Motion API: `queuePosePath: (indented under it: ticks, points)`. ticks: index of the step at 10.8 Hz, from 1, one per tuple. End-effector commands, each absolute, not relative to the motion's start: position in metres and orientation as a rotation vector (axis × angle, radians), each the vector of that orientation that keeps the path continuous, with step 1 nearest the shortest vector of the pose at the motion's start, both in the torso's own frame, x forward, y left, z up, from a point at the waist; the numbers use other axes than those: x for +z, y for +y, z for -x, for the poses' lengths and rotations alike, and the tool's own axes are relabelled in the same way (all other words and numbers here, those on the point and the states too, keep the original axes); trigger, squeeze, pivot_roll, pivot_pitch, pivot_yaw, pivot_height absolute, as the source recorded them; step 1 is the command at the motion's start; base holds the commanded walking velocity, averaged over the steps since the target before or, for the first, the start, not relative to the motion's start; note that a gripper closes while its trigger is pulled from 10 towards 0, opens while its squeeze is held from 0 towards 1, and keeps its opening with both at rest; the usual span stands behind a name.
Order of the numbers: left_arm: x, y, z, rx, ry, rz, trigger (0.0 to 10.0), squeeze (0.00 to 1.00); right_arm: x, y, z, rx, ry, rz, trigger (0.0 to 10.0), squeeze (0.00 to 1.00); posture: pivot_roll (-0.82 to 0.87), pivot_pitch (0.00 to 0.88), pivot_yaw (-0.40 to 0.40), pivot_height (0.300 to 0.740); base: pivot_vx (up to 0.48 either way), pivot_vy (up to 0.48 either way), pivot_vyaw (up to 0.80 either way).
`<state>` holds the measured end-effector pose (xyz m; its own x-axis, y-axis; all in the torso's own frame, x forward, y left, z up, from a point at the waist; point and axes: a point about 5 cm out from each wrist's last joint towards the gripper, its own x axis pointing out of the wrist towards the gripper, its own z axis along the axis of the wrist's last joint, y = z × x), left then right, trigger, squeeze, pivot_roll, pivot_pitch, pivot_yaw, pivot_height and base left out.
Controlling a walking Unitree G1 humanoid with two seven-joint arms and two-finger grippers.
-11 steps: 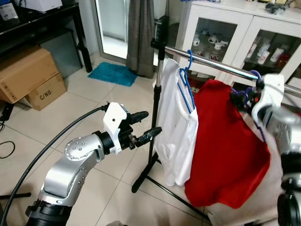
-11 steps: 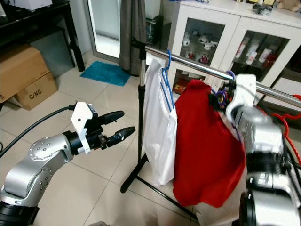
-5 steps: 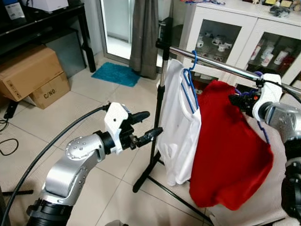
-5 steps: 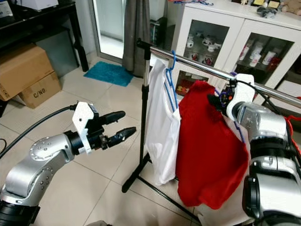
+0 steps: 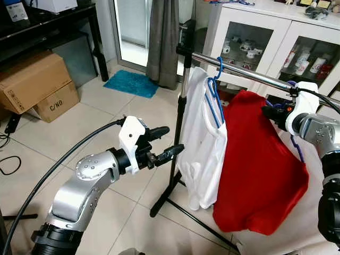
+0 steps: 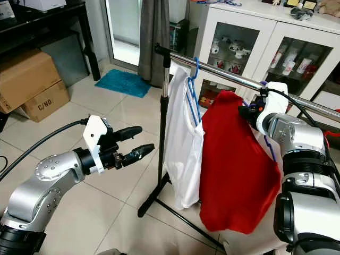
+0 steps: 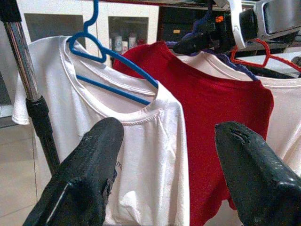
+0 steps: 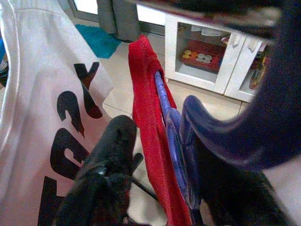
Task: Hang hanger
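At upper right, right gripper (image 5: 271, 111) open around the purple hanger (image 8: 176, 136) at the rail (image 5: 249, 76) — left gripper (image 5: 170, 142) spread, empty.

We see a chrome clothes rail (image 5: 249, 74) running from a black-jointed upright post (image 5: 180, 106) off to our right, standing on splayed black feet (image 5: 159, 204) on the pale tiled floor (image 5: 106, 114). Nearest the post, a white T-shirt (image 5: 204, 154) hangs from the rail on a blue hanger (image 5: 213, 90). Just beside it hangs a red shirt (image 5: 255, 170) on a purple hanger (image 8: 171, 136), its hook up at the rail. Another white garment hangs behind the red one. On the floor we also see a teal mat (image 5: 130, 84) and stacked cardboard boxes (image 5: 34, 87) well apart from the rack.
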<state>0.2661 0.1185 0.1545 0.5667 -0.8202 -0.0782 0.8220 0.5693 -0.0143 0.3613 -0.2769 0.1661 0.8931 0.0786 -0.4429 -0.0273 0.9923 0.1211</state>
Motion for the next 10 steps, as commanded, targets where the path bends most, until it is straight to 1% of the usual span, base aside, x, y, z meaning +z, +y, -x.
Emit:
queuePosePath:
  ticks: [1,6,7,8,9,10]
  points:
    - [0.156,0.113,-0.267,-0.986,0.075,-0.04,10.0,0.0,0.172,-0.283,-0.362,0.041,0.457,-0.09,0.0,0.0,-0.02,0.0,-0.044,0.74,0.0,0.0,0.0]
    - [0.154,0.112,-0.265,-0.985,0.069,-0.036,10.0,0.0,0.172,-0.285,-0.35,0.086,0.426,-0.086,0.1,0.0,-0.02,0.0,-0.05,0.74,0.0,0.0,0.0]
    - [0.154,0.112,-0.265,-0.988,0.069,-0.037,10.0,0.0,0.17,-0.286,-0.347,0.09,0.431,-0.083,1.7,0.0,-0.02,0.0,-0.048,0.74,0.0,0.0,0.0]
    - [0.154,0.111,-0.265,-0.99,0.068,-0.037,10.0,0.0,0.169,-0.286,-0.345,0.091,0.43,-0.083,1.6,0.0,-0.03,0.0,-0.046,0.74,0.0,0.0,0.0]
    - [0.154,0.111,-0.265,-0.992,0.068,-0.04,10.0,0.0,0.169,-0.285,-0.344,0.096,0.421,-0.082,0.0,0.0,-0.03,0.0,-0.044,0.74,0.0,0.0,0.0]
    - [0.154,0.111,-0.266,-0.992,0.067,-0.042,10.0,0.0,0.169,-0.282,-0.344,0.103,0.417,-0.082,0.0,0.0,-0.02,0.0,-0.043,0.74,0.0,0.0,0.0]
